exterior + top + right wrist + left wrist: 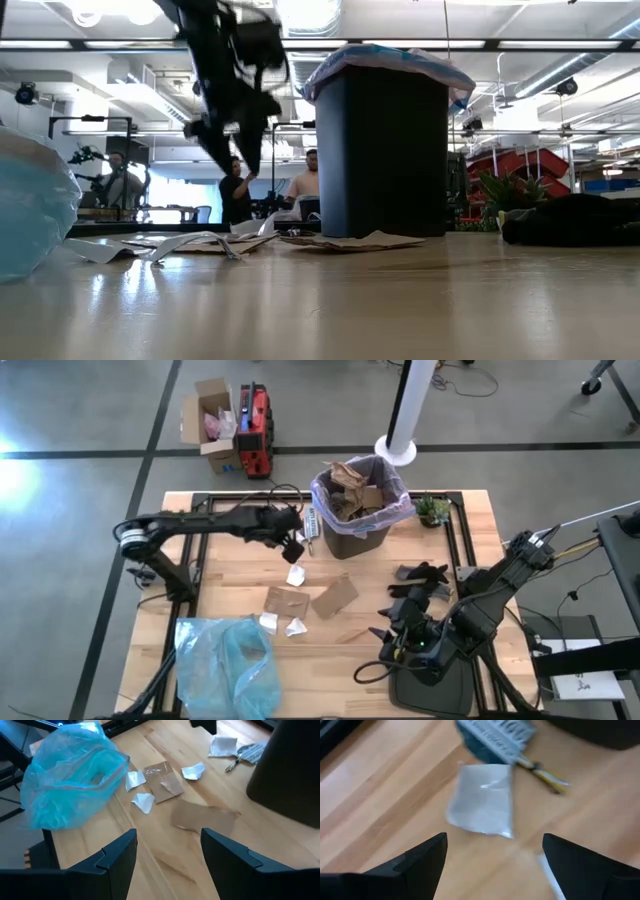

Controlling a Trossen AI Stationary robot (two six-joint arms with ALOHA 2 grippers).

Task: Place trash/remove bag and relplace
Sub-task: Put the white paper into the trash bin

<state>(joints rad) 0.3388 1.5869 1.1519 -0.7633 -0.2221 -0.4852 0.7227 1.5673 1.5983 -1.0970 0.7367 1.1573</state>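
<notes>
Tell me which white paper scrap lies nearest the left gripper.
The white scrap just below the open left gripper, beside the bin; two others lie farther down, by the cardboard pieces, and one by the grey-blue printed wrapper.

We find almost nothing legible. In the left wrist view, at the top centre of the frame, a grey-blue printed wrapper [496,735] carries a row of pale characters, of which we can make out only what looks like "100"; the rest is too blurred. In the high view, at the lower right, a white sheet [582,682] bears dark marks too small for us to read.
</notes>
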